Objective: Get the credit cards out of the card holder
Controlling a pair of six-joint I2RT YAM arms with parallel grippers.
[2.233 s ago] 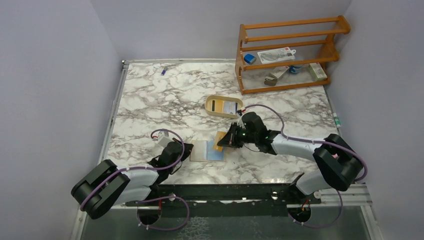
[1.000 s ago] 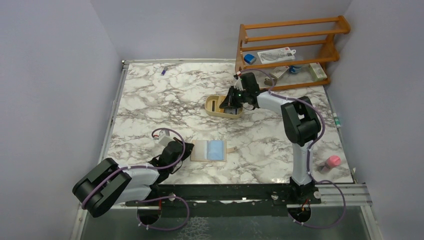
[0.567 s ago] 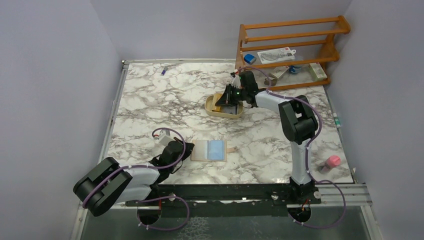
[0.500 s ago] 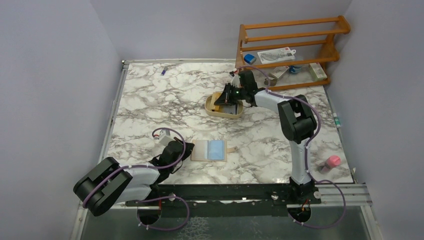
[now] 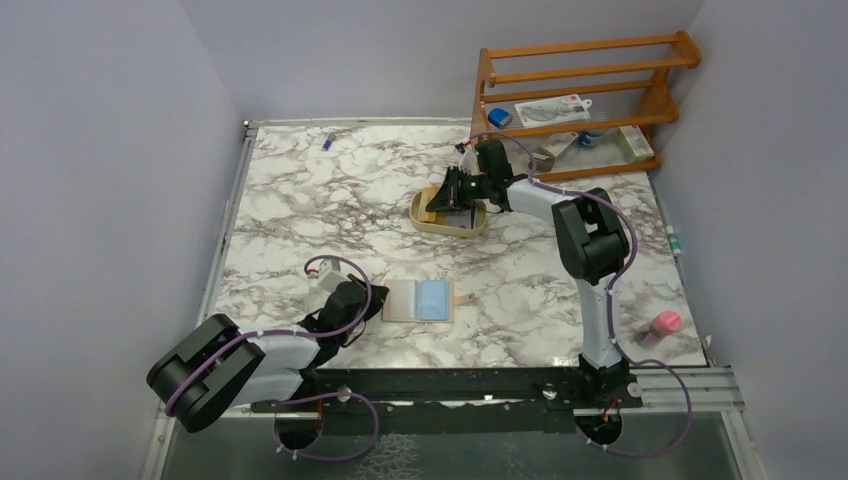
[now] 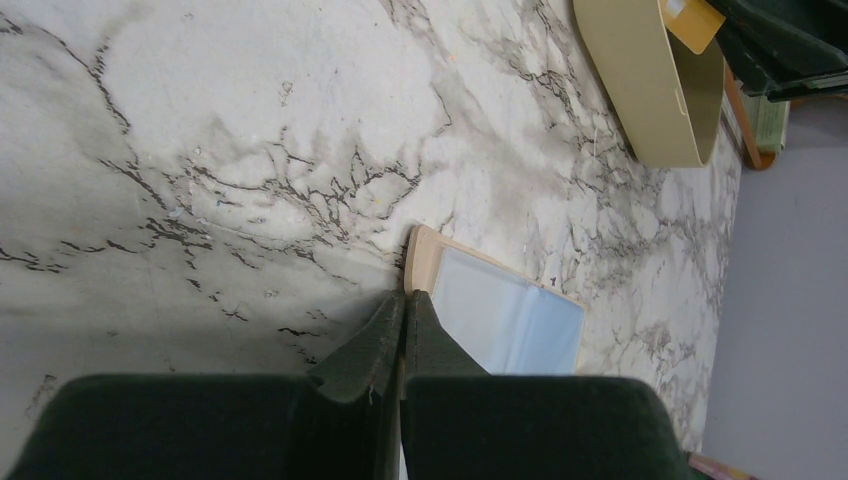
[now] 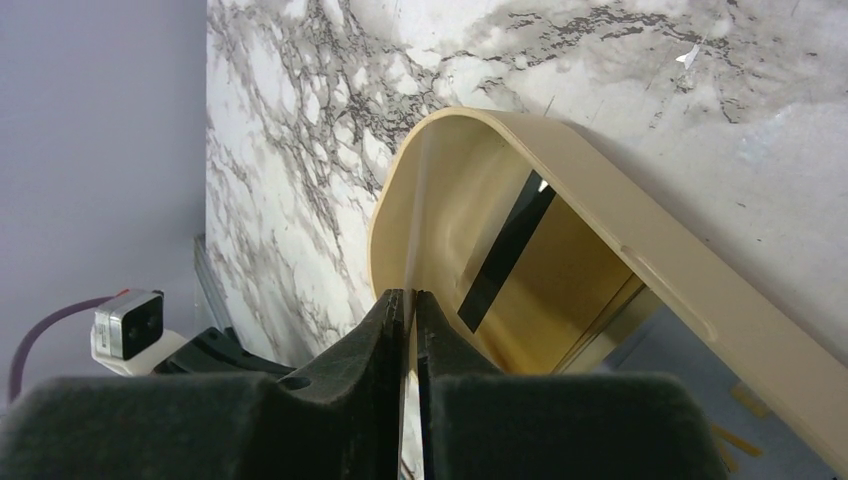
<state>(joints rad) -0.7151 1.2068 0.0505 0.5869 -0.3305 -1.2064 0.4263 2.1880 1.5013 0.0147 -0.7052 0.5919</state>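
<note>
Your marble table [image 5: 300,220] sat between pale lavender walls, with a wooden rack [image 5: 580,100] at the far right. The card holder [image 5: 400,300] lay open near the front, holding a light blue card [image 5: 432,299]. Your left gripper [image 6: 403,300] was pressed together at its corner. Your right gripper [image 7: 410,300] pinched a yellow card [image 6: 692,20] over the cream tray [image 5: 440,226].

The table [image 5: 300,210] is showing a smooth marble-look top, the tray [image 7: 600,230] is gleaming like plastic, the wallet [image 6: 418,258] is looking like matt leather, and the blue card [image 6: 505,320] and yellow card [image 6: 693,20] are shining smoothly.
</note>
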